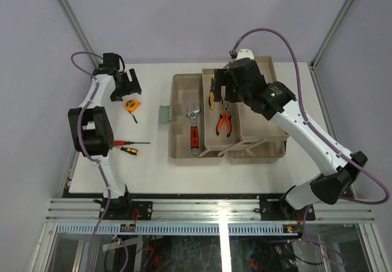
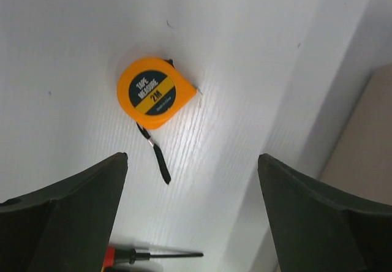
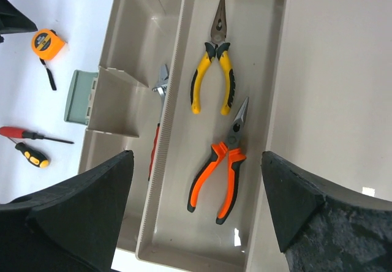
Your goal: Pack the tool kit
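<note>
**Tool kit open and part-filled, both grippers free**

Left gripper [image 2: 191, 162] hangs with its jaws spread wide and nothing between them, looking down at the table [image 2: 73, 27] at a slant. At 11 o'clock from that gap lies the orange tape measure [image 2: 153, 92], flat on its side with the label up. Its thin black strap [image 2: 158, 158] trails toward 6 o'clock.

My read is that it's a hard, smooth, rounded shell, light enough but ready to squirt out of a loose pinch. The best hold looks like straight across the body from above, on the straighter edges. The strap is floppy and no place to grab.

Right gripper [image 3: 196, 158] is released too, with nothing held, over a fold-out tray [image 3: 263, 45]. In that tray the yellow pliers [image 3: 212, 64] and orange pliers [image 3: 222, 168] lie apart, noses toward 12 o'clock. At 9 o'clock of the tray, the wrench [image 3: 160, 85] rests in the base.

From the top view, the tool kit [image 1: 180, 88] sits mid-table with its trays fanned toward 3 o'clock. The tape measure is out at its 9 o'clock, and 2 screwdrivers lie at 8 o'clock, a red one [image 1: 131, 143] and a short yellow-and-black one [image 1: 129, 151].

Those are slim and likely to roll, so take them by the fat handle, not the shaft.
</note>
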Robot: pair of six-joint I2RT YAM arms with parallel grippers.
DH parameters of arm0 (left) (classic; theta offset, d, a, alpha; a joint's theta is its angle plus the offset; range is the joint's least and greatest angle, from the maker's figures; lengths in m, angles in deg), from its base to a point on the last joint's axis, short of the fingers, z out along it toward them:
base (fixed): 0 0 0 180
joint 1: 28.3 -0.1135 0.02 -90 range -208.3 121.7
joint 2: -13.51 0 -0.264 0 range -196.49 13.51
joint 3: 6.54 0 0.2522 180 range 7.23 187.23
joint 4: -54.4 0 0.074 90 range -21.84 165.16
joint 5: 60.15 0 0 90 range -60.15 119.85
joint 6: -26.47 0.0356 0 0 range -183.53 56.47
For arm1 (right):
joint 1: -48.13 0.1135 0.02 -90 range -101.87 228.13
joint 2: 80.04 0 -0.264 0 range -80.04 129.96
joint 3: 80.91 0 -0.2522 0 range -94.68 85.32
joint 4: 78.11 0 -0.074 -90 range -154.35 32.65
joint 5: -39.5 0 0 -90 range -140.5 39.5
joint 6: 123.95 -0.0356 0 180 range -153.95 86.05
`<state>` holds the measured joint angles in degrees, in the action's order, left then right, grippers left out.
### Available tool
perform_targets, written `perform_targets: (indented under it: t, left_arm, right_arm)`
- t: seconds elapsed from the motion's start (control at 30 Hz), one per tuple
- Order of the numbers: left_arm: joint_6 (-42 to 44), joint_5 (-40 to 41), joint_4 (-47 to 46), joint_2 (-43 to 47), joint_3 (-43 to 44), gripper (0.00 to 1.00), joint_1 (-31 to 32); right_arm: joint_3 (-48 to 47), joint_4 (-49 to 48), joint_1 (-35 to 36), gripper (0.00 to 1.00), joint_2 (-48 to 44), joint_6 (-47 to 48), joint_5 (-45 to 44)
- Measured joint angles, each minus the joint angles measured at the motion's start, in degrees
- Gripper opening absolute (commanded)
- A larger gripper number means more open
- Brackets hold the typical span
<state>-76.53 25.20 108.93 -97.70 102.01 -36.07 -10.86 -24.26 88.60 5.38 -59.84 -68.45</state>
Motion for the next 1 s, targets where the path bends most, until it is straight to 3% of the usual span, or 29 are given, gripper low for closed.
perform_targets:
  t: [0.23, 0.37, 1.0]
  left_arm:
    - [1.16, 1.66, 0.98, -8.87, 7.3, 0.88, -0.59]
    - [-2.75, 3.02, 1.38, -11.34, 8.55, 1.0, -0.81]
    - [-18.29, 3.58, 2.21, -17.73, 8.98, 1.0, -3.08]
  right_arm:
    - [2.47, -0.13, 0.0, 0.91, -1.84, -0.02, -0.63]
    - [3.52, -0.09, 0.0, 0.91, -2.19, -0.07, -0.63]
    - [4.79, 3.19, 0.0, 0.91, -3.1, -2.91, -2.14]
